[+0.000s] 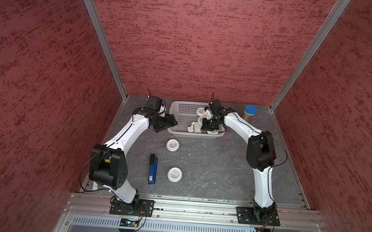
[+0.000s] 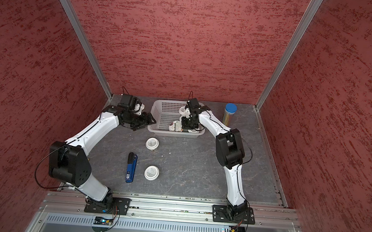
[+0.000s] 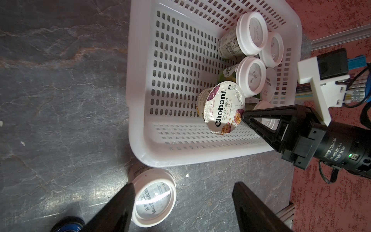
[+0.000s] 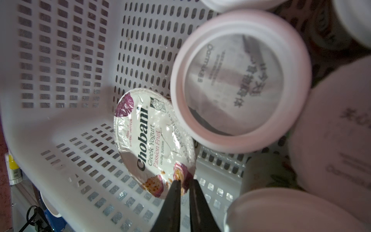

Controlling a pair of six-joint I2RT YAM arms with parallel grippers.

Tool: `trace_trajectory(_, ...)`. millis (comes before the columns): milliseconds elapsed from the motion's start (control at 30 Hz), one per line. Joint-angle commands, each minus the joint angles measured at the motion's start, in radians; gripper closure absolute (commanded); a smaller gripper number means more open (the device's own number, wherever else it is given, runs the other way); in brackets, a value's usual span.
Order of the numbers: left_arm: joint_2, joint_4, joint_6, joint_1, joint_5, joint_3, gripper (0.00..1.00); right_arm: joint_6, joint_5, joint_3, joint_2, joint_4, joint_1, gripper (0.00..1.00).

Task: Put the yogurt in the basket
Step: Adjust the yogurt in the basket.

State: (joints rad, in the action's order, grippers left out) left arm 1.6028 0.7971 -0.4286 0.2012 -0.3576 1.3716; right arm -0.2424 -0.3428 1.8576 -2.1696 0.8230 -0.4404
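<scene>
— Nearest first?

— Near cup (image 1: pixel 174 174), upright, lid up, on the surface (image 1: pixel 210 167), just right of the blue stapler (image 1: pixel 152 169).

— Then?

— Far cup (image 1: pixel 172 145), upright too, just short of the basket (image 1: pixel 186 135), off its near left corner. So two yogurts not yet in.

— Hands?

— Left hand (image 3: pixel 184 185) spread wide, holding nothing, beside the basket's left wall. Far cup straight toward the near side from it, lid just beside one finger in the wrist view. Right hand (image 4: pixel 184 181) pinched narrow, down inside the basket, tips at the lid edge of the tilted Chobani cup (image 4: pixel 154 140). Hard to tell whether nipping that edge or only touching.

— Farthest?

— Small cups (image 3: pixel 251 34) heaped at the basket's right end, some on their sides.

— Closer arm for the next pick?

— Probably the left. Both loose cups left of centre, axes vertical. Likely calls for drawing back toward the near side, then dropping from above, fingers astride the lid.
</scene>
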Motion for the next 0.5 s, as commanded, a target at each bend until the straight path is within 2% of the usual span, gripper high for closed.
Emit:
trace_trajectory(0,-0.006,0.007,0.021,0.001,0.011,0.001,0.2,0.004,0.011,0.037,-0.015,-0.01,-0.002,0.85)
trace_trajectory(233,-0.006,0.004,0.021,0.001,0.006,0.0,0.2,0.009,0.016,0.081,-0.03,0.013,-0.011,0.83)
trace_trajectory(400,-0.005,0.005,0.022,0.001,0.007,0.002,0.19,0.02,0.093,0.078,0.009,0.019,-0.017,0.69)
trace_trajectory(467,-0.004,0.004,0.022,0.001,0.005,0.003,0.19,0.024,0.116,0.079,0.008,0.025,-0.017,0.66)
